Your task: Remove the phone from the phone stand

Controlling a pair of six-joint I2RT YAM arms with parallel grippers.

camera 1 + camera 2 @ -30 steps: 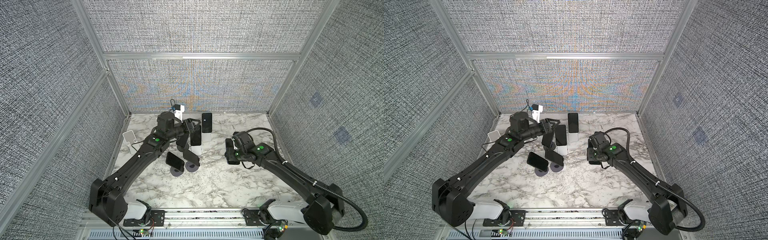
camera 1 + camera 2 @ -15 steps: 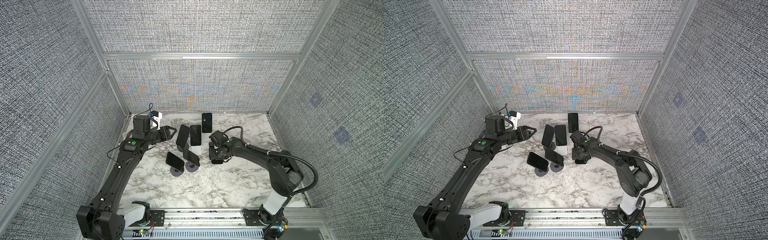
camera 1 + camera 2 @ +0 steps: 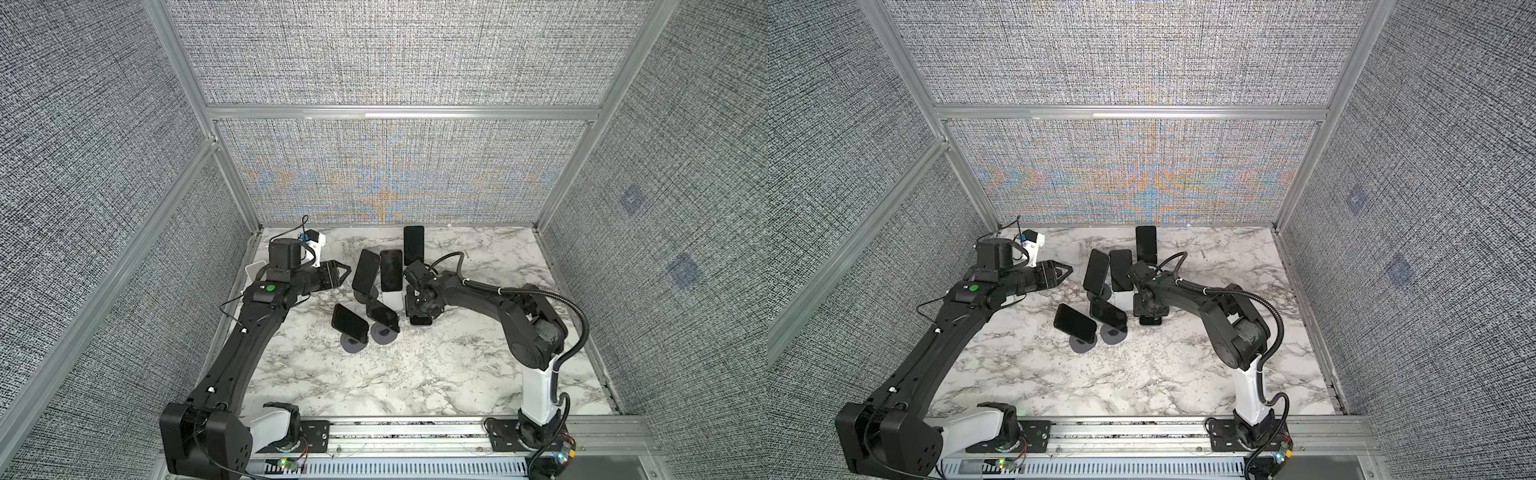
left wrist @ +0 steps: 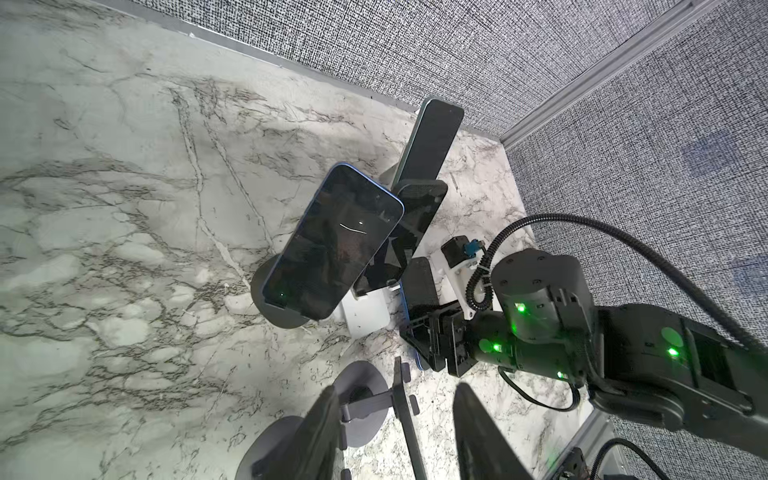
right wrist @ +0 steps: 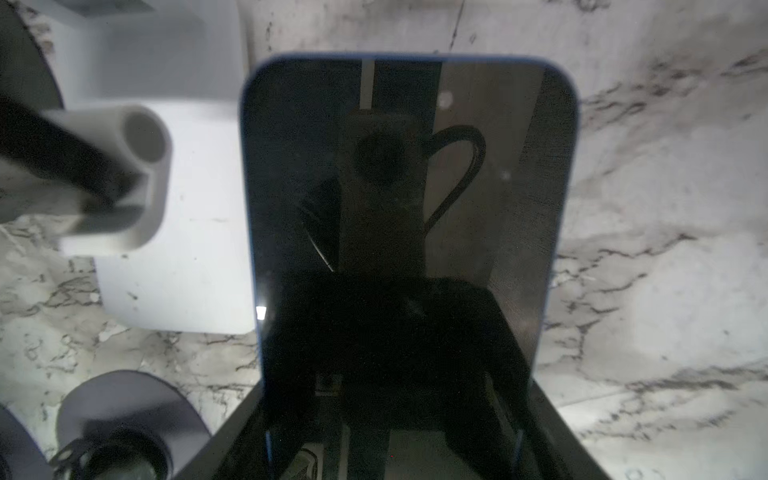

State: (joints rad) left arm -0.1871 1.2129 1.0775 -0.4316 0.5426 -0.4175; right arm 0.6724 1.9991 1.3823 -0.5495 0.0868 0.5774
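Gripping the phone (image 5: 407, 187) in jaws of the right gripper (image 3: 419, 307) low over the worktop (image 3: 415, 374), left gripper (image 3: 345, 273) parted and empty; next, probably lower, release.

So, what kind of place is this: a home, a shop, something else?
Probably a robot test cell: grey textured wall panels in aluminium framing enclose a marble-patterned table, two robot arms are mounted on a front rail, and several phones sit on stands.

Black arms (image 3: 245, 345), white base links (image 3: 536, 390), green status dots (image 3: 270, 287), ribbed black cable (image 3: 582, 328).
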